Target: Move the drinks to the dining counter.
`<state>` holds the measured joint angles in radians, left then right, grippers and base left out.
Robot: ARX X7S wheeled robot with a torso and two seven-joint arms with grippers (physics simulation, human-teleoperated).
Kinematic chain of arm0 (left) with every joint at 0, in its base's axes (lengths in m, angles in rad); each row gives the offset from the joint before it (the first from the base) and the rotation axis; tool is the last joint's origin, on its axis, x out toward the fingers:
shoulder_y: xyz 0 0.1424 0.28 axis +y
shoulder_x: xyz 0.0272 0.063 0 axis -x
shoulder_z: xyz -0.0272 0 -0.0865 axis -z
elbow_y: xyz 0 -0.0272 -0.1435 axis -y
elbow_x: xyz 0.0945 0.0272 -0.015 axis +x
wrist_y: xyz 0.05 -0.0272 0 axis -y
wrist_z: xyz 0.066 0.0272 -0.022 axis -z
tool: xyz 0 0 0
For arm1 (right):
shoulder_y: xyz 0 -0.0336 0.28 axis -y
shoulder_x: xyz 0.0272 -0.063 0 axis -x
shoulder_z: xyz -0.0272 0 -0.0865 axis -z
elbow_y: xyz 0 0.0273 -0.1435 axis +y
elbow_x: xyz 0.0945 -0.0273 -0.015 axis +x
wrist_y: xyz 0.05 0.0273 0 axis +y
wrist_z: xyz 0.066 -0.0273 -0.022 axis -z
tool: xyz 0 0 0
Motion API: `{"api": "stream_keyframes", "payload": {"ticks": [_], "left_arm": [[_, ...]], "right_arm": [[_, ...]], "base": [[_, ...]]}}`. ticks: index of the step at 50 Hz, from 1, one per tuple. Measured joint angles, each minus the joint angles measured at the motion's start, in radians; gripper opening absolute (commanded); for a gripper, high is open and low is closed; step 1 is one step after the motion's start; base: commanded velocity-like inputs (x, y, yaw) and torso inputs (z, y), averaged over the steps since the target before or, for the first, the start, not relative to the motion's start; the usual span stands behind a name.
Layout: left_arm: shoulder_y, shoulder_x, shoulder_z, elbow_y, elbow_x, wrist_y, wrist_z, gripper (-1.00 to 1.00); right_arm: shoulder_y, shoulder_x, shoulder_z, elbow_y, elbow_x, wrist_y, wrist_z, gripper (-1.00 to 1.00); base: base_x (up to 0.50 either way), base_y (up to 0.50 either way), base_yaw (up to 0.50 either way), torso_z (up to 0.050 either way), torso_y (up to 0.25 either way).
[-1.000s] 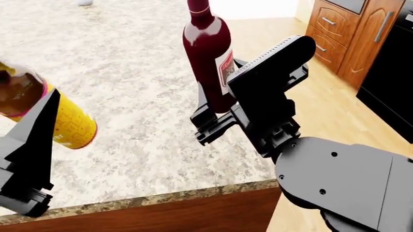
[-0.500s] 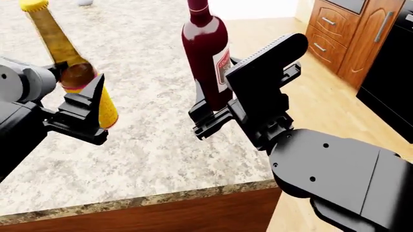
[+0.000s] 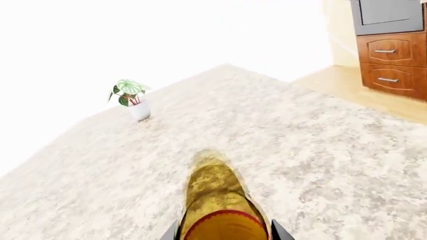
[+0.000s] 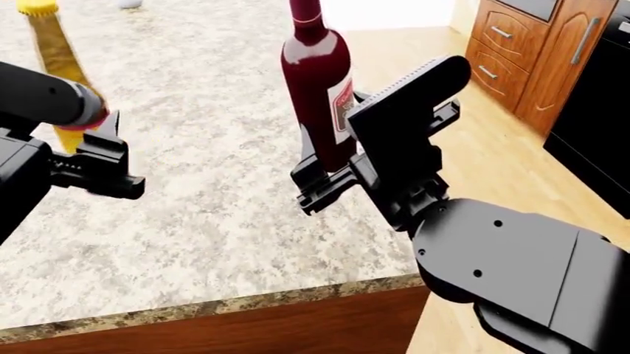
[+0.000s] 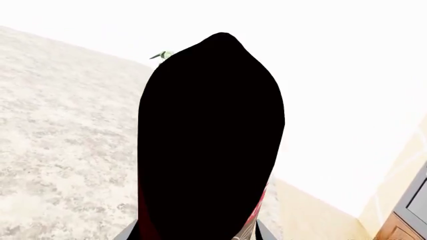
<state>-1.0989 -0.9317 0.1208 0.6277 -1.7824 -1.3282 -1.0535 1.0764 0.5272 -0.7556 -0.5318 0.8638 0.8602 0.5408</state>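
Note:
My left gripper (image 4: 102, 158) is shut on the amber beer bottle (image 4: 57, 55), which stands upright with its yellow cap up, over the left part of the dining counter (image 4: 226, 221). In the left wrist view the bottle (image 3: 217, 200) fills the space between the fingers (image 3: 171, 233). My right gripper (image 4: 320, 175) is shut on the dark-red wine bottle (image 4: 315, 81) and holds it upright over the counter near its right edge. In the right wrist view the bottle (image 5: 210, 150) blocks most of the picture. The blue bottle is out of view.
The counter's front edge (image 4: 217, 306) overhangs a dark wood base. Orange cabinets with handles (image 4: 521, 51) and a black appliance (image 4: 600, 133) stand at the right, across a strip of wood floor (image 4: 492, 147). A small potted plant (image 3: 131, 95) sits far back on the counter.
My left arm has swung the beer bottle from a tilt to upright and carried it up and further over the counter's left part. The right arm and wine bottle have barely moved.

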Motion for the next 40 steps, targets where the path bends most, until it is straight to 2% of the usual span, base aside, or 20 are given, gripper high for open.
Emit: {"api": "stream_keyframes", "payload": {"ticks": [12,40], "left_arm": [[-0.004,-0.016,0.038,0.006,0.005,-0.013,-0.034,-1.00],[0.053,-0.046,0.034,0.028,0.029,0.015,-0.007,-1.00]], "right_arm": [[-0.003,0.002,0.000,-0.002,0.004,-0.001,0.003,-1.00],[-0.035,-0.046,-0.029,0.108,-0.046,-0.097,-0.051,-1.00]], "base": [[0.00,0.00,0.00,0.001,0.001],[0.00,0.00,0.00,0.000,0.001]]}}
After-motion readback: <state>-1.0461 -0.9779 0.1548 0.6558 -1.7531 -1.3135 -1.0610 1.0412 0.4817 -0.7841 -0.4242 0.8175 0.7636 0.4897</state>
